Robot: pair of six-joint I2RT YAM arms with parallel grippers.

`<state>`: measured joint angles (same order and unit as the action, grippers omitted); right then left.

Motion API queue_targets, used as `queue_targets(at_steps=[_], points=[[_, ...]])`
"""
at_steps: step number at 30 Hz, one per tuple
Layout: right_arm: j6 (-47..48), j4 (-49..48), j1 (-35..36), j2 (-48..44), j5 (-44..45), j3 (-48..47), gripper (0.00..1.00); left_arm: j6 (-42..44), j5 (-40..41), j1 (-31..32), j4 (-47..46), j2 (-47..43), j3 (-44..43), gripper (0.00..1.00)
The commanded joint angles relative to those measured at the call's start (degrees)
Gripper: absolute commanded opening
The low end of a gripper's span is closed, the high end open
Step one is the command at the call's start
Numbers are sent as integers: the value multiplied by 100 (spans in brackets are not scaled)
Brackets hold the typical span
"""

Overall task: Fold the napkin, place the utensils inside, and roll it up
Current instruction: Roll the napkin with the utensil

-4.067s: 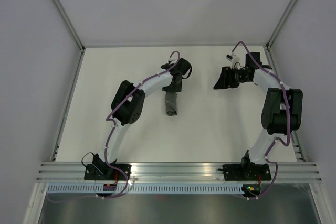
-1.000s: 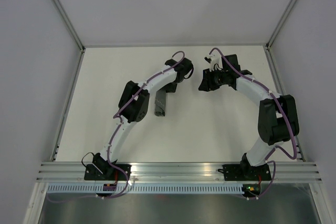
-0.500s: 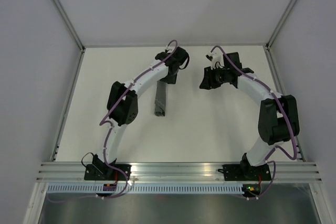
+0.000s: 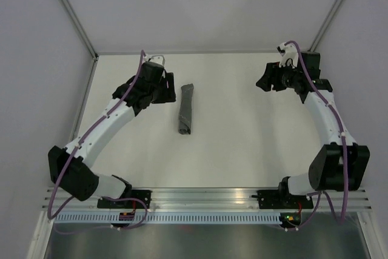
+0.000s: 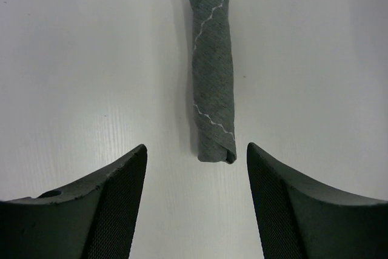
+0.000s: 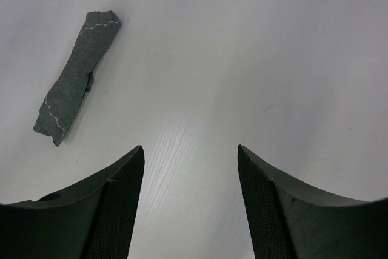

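Note:
The napkin (image 4: 186, 108) is a tight dark grey roll lying on the white table, its long axis running near to far. The left wrist view shows the napkin (image 5: 213, 71) straight ahead, with a thin pale stitched line winding round it. The utensils are hidden. My left gripper (image 4: 171, 94) hangs just left of the roll, open, with bare table between its fingers (image 5: 121, 204). My right gripper (image 4: 262, 83) stands open far to the right, empty. From the right wrist the napkin (image 6: 76, 86) lies at the upper left.
Grey walls with metal corner posts (image 4: 70, 10) close in the table on three sides. The aluminium rail (image 4: 206, 197) with both arm bases runs along the near edge.
My left arm has swung away to the left of the rolled napkin and its gripper has widened. My right arm has pulled back to the right and opened. The roll lies free.

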<state>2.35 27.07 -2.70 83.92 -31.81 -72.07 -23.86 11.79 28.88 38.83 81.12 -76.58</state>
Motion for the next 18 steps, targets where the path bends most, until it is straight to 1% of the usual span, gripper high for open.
queue_targets(at_steps=[1, 2, 6, 10, 15, 18], points=[[20, 1, -90, -709, 237, 368, 70, 100, -1010, -338, -823, -473, 808, 72], [29, -17, -108, -806, 254, 456, 70, 118, -1108, -418, -885, -718, 933, 72], [-33, -79, -134, -1132, 342, 756, 71, 258, -1425, -708, -1061, -1089, 1311, 73], [-33, -71, -143, -1132, 509, 713, 71, 311, -1732, -902, -1158, -1239, 1443, 73], [-15, -122, -143, -1097, 413, 721, 71, 329, -1812, -946, -1211, -1309, 1470, 74], [-42, -175, -152, -1158, 448, 712, 73, 338, -1829, -955, -1220, -1318, 1461, 74]])
